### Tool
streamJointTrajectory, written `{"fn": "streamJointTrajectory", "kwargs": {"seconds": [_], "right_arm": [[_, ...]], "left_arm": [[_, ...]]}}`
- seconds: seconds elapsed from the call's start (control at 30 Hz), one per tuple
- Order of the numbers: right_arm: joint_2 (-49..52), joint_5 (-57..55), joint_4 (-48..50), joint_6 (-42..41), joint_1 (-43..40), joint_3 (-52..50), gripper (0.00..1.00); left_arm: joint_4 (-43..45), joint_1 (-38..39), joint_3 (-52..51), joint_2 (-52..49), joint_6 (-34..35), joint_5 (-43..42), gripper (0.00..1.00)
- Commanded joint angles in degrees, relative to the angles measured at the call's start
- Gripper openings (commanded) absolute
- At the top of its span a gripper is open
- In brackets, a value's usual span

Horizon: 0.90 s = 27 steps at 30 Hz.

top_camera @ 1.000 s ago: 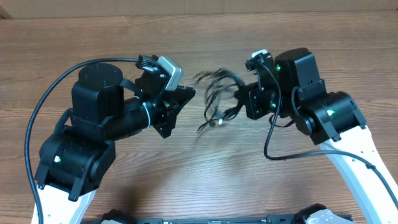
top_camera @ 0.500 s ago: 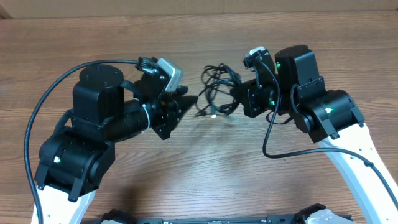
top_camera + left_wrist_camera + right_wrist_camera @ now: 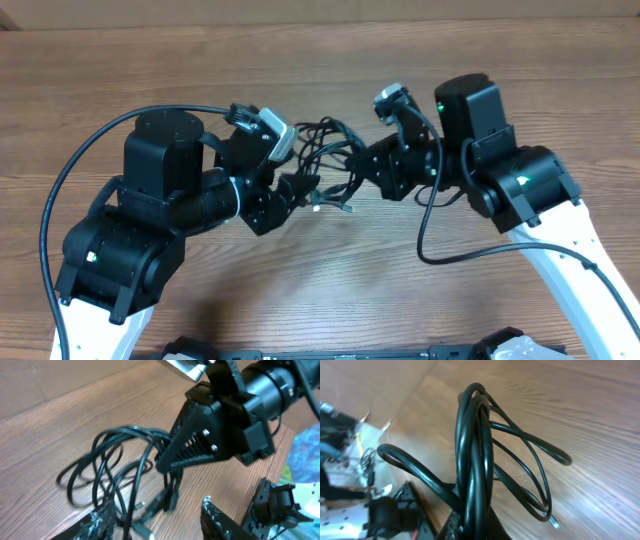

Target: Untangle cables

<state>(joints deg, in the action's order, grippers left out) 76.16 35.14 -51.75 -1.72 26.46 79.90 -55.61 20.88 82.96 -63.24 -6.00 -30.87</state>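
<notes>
Right end effector (image 3: 358,168) clenches the cables (image 3: 322,138) between the 2 arms over the table (image 3: 520,60), loose loops and plug ends lying leftward toward the nearer, released left end effector (image 3: 298,190).

Overhead: no readable text or numbers.
Left wrist: nothing legible.
Right wrist: nothing legible; left edge blurred.

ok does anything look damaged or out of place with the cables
Nothing looks damaged. The cables are just one tangled clump of overlapping loops, pinched in the right gripper, with plug ends dangling loose by the open left gripper. No fraying or sharp kinks show.
</notes>
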Motion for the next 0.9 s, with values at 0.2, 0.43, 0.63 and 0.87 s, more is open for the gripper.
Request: {"fn": "streamJointTrajectory", "kwargs": {"seconds": [0.2,0.43,0.63,0.87], "right_arm": [[-0.48,3.61,3.69,-3.02,5.97,0.81,0.04],[-0.48,3.56,2.01,-2.97,6.34,0.81,0.04],[-0.48,3.56,-7.82,0.59,6.67,0.81,0.04],[-0.48,4.57,-18.16,5.49,12.39,0.81,0.04]], "left_arm": [[-4.22,-0.24,0.66,-4.22,-8.87,-0.22,0.06],[-5.05,-0.24,0.66,-7.45,-8.83,0.28,0.04],[-4.94,-0.26,0.66,-7.85,-8.57,5.49,0.04],[-3.91,-0.26,0.66,-7.85,-8.59,6.29,0.04]]}}
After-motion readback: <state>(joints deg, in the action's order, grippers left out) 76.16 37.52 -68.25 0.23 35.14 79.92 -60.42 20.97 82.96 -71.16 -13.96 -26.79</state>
